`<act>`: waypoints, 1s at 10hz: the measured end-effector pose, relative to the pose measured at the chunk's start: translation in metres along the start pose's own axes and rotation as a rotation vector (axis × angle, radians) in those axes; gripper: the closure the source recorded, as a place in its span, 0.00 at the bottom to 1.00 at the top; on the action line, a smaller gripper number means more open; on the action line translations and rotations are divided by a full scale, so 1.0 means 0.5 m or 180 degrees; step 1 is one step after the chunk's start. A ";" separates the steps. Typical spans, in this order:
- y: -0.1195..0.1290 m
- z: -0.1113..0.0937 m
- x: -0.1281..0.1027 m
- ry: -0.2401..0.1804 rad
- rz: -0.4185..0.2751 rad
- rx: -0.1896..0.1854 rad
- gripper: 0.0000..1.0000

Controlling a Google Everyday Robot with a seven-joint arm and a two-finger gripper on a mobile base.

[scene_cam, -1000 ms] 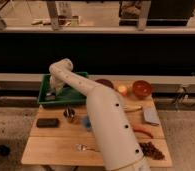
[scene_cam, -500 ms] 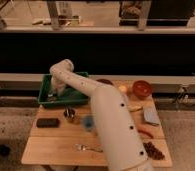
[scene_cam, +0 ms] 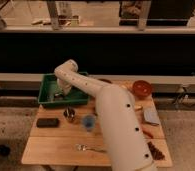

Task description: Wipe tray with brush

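Note:
The green tray (scene_cam: 47,98) sits at the back left of the wooden table. My white arm reaches over the table from the front right and bends down into the tray. The gripper (scene_cam: 61,93) hangs low inside it, near the middle. Its fingers look shut on the brush (scene_cam: 58,95), a small pale tool with a darker part that rests on or just above the tray floor. The arm's wrist hides much of the tool and the tray's right half.
In front of the tray stand a flat black block (scene_cam: 47,122), a small metal cup (scene_cam: 69,114) and a blue cup (scene_cam: 89,122). A fork (scene_cam: 86,147) lies near the front edge. A red-brown bowl (scene_cam: 141,88) and a grey flat item (scene_cam: 151,116) are at the right.
The wrist and gripper have shifted slightly to the right inside the tray. The grip is unchanged, and nothing else on the table has moved.

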 end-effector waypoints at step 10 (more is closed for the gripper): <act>-0.061 0.031 0.077 0.0208 -0.0078 0.0120 0.97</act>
